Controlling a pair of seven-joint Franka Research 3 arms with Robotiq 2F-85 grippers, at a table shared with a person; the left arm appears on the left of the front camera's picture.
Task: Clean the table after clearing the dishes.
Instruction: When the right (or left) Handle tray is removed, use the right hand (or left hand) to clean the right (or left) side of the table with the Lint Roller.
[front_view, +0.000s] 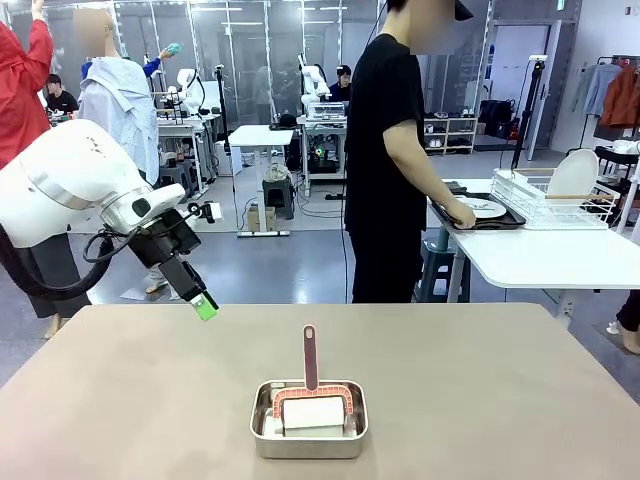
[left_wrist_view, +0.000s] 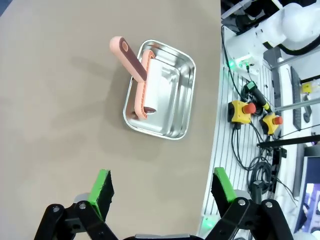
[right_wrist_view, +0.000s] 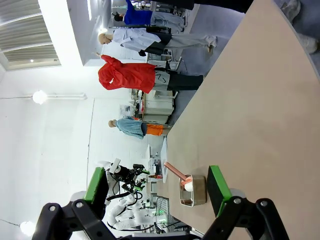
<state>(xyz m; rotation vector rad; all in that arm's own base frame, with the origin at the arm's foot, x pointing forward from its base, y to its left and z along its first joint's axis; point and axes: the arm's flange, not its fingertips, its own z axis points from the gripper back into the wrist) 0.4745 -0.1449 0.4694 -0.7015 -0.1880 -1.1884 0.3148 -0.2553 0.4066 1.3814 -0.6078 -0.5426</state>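
Beige table (front_view: 480, 380) runs left to right; roller handle (front_view: 310, 360) points away, upward.

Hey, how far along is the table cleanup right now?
Clearing looks done: a tray with a plate sits on the white side table, a person's hand on it. In hand: nothing; the left end effector and right end effector are open and empty. Left: lifting the roller from the pan and cleaning the table.
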